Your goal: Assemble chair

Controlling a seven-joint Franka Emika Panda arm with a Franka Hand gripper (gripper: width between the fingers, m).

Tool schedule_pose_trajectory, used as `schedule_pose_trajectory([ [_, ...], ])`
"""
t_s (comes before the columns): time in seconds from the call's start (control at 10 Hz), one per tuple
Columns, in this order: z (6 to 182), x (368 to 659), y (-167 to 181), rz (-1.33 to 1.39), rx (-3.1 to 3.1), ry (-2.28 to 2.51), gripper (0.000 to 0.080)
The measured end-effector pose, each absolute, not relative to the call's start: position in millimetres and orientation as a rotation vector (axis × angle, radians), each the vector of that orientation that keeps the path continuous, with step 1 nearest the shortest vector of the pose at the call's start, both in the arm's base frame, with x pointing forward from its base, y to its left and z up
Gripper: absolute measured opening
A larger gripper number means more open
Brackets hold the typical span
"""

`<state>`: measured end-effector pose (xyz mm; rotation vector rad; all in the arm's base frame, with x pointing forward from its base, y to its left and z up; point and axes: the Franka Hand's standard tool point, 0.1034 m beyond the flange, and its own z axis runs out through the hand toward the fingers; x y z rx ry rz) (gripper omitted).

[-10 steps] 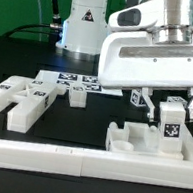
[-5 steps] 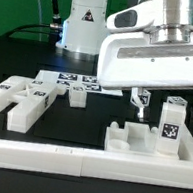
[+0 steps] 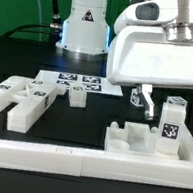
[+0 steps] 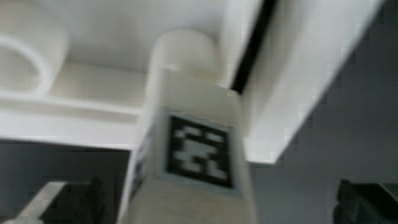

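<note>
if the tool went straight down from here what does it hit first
Likely the upright post standing on the chair base: it sits between the fingers of the open tool, so they may straddle it.

Table (image 3: 91, 120): matte black. Chair parts are all matte white: slab (image 3: 128, 140), upright post (image 3: 171, 125), loose pieces (image 3: 13, 102) at the exterior view's left, small cube (image 3: 77, 98). The post and loose pieces carry square black-and-white tags. The post's tag (image 4: 196, 150) has a black field with blocky white cells and a white border. It is blurred in the wrist view, so the cell layout is probably not readable. Marker board (image 3: 82, 82): white with a cluster of black-and-white tags. Front rail (image 3: 74, 163): plain white, no pattern. Arm (image 3: 157, 54): glossy white. Backdrop (image 3: 23, 2): green.
</note>
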<state>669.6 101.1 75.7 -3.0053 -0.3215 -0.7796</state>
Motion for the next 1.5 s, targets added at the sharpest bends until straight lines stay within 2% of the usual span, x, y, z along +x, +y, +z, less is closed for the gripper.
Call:
schedule_pose_trajectory([
  [0.4, 71.1, 666, 103, -0.724, -3.012, -0.318, 0.0649],
  [0.5, 66.7, 660, 104, -0.525, -3.029, -0.325, 0.0649],
  [0.9, 73.3, 658, 107, -0.072, -3.036, -0.393, 0.0649],
  [1.5, 77.7, 668, 102, -0.053, -3.023, -0.513, 0.0649],
])
